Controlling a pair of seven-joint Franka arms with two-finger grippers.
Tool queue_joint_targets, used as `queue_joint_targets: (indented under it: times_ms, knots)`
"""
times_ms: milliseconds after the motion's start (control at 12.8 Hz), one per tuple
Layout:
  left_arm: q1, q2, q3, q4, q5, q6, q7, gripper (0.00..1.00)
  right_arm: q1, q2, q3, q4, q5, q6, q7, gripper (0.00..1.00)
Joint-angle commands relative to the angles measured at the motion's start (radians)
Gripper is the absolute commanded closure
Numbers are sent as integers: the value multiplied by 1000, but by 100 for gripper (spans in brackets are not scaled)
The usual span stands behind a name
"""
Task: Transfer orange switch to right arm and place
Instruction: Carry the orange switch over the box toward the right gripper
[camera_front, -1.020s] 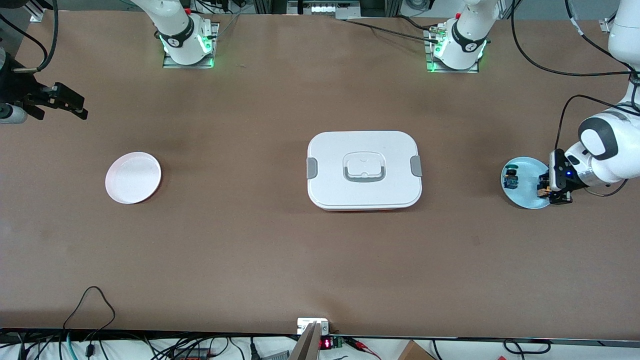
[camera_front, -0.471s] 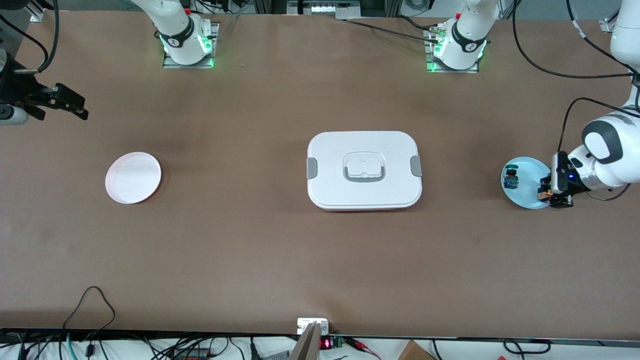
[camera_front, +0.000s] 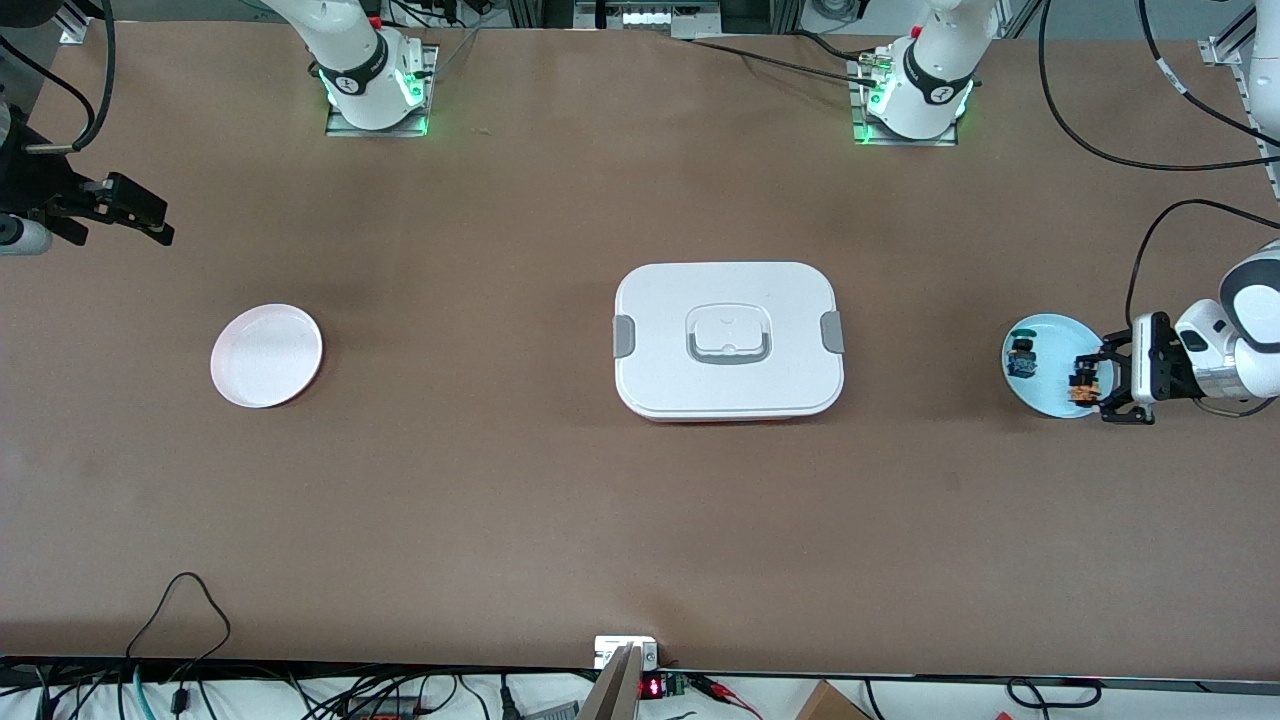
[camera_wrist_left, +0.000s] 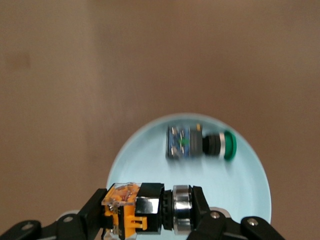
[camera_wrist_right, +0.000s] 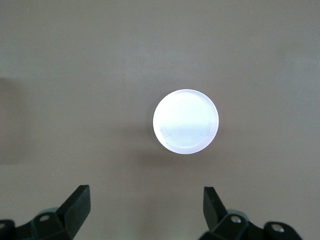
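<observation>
My left gripper (camera_front: 1088, 384) is shut on the orange switch (camera_wrist_left: 145, 207), a black and silver push-button with an orange block; it also shows in the front view (camera_front: 1082, 383). It holds the switch over the edge of the light blue plate (camera_front: 1048, 400) at the left arm's end of the table; the plate also shows in the left wrist view (camera_wrist_left: 150, 145). A blue switch with a green cap (camera_wrist_left: 197, 143) lies on that plate (camera_front: 1021, 358). My right gripper (camera_front: 135, 210) is open and empty, up over the right arm's end of the table; it also shows in the right wrist view (camera_wrist_right: 147, 205).
A white plate (camera_front: 266, 355) lies toward the right arm's end of the table, also in the right wrist view (camera_wrist_right: 185, 121). A closed white lunch box (camera_front: 728, 340) with grey clips sits mid-table. Cables run along the table's edge nearest the front camera.
My left gripper has drawn back toward the left arm's end of the table with the orange switch in it and has turned its wrist. The right gripper has barely shifted.
</observation>
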Motion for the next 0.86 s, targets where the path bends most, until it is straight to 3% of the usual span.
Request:
queue_joint_targets:
  times_ms: [0, 157, 392, 627, 784]
  knots:
    - [-9, 22, -30, 60, -140, -177, -31, 100, -8, 5, -3, 15, 13, -9, 10, 0]
    - [-9, 22, -62, 71, -248, -317, -117, 100, -5, -1, -3, 16, 41, -12, 10, 0]
    - [-19, 27, -139, 73, -528, -465, -183, 100, -13, 3, -24, 13, 214, -46, -20, 0]
    - [-90, 25, -235, 71, -745, -477, -252, 100, -7, 15, -26, 12, 369, -80, -27, 0]
    - [-156, 18, -251, 74, -889, -471, -344, 100, -10, 31, -26, 7, 482, -89, -28, 0]
